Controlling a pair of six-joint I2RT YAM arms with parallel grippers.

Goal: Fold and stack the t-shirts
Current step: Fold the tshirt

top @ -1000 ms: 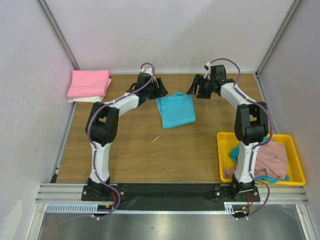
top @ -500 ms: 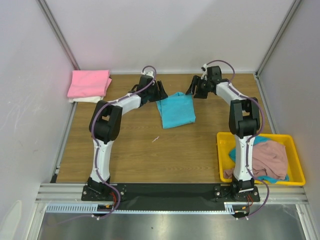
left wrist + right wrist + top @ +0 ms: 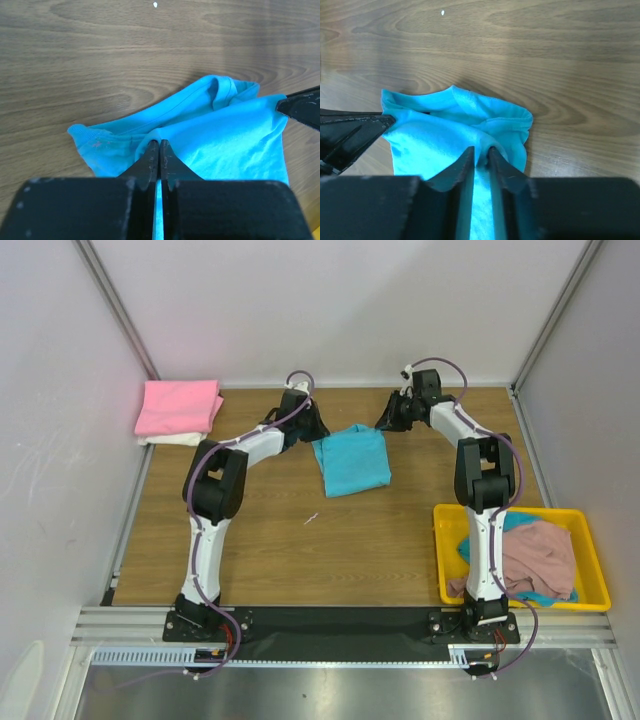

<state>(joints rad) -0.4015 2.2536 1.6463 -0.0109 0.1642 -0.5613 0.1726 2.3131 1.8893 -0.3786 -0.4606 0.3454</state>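
Note:
A turquoise t-shirt (image 3: pixel 351 461) lies partly folded on the wooden table, towards the back. My left gripper (image 3: pixel 314 432) is shut on the shirt's far left corner; in the left wrist view its jaws (image 3: pixel 159 145) pinch the turquoise t-shirt (image 3: pixel 230 140) at a fold. My right gripper (image 3: pixel 388 422) is at the far right corner; in the right wrist view its jaws (image 3: pixel 481 152) are closed on a bunched fold of the turquoise t-shirt (image 3: pixel 435 140). A stack of folded t-shirts, pink on top (image 3: pixel 180 406), sits at the back left.
A yellow bin (image 3: pixel 585 532) at the front right holds a dusty pink garment (image 3: pixel 540 558) over a turquoise one. White walls and metal frame posts enclose the table on three sides. A small white speck (image 3: pixel 312 518) lies on the wood.
Both grippers moved down onto the turquoise shirt's far corners and closed on the fabric; a second ago they stood open just above them.

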